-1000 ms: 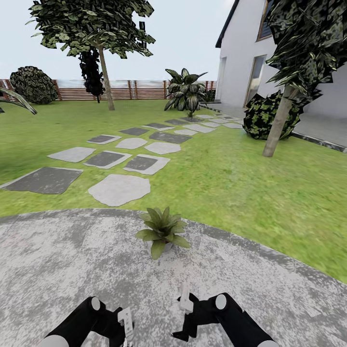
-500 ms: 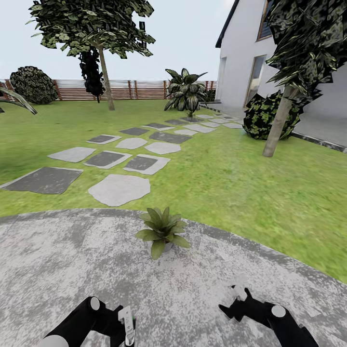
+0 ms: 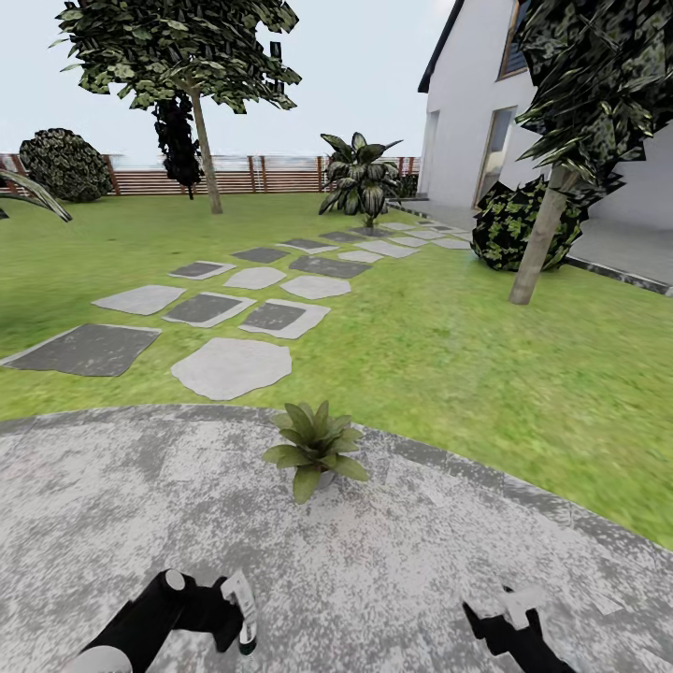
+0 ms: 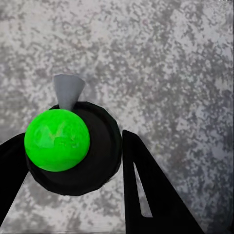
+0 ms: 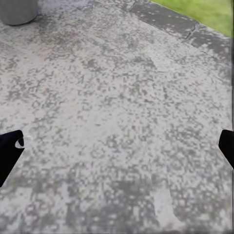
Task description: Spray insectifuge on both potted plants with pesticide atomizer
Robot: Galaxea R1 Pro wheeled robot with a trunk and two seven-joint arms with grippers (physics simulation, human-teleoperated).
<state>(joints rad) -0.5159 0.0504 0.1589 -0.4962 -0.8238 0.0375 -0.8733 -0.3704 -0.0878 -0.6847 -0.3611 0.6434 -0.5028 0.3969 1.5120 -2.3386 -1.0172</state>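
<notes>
Currently my left gripper is clamped on the slim dark green atomizer bottle, low over the round grey speckled patio. My right gripper is spread wide, holding nothing. Small green rosette plant in a grey pot sits at the patio's far edge.

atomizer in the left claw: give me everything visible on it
The pesticide atomizer sits between the left claw's fingers, seen from above in the left wrist view: a bright glossy green round face on a wider black disc, with a pale grey nozzle pointing away over the speckled grey patio. In the head view it is a slim upright bottle, pale on top, dark green at the base.
</notes>
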